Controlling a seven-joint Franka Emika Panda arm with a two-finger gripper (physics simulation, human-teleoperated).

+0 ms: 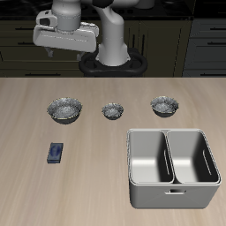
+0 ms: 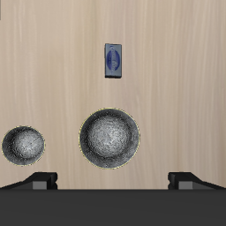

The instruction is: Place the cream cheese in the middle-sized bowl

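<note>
Towards the tabletop's left side, the cream cheese lies flat, apart from the bowls. The middle-sized bowl sits farther back, in a row with two other silver bowls. Gripper hangs high above the back edge, released, holding nothing.

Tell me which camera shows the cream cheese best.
The wrist view: the cream cheese lies flat and unobstructed, its blue oval label visible. The exterior view shows it only as a tiny blue box on the table.
</note>
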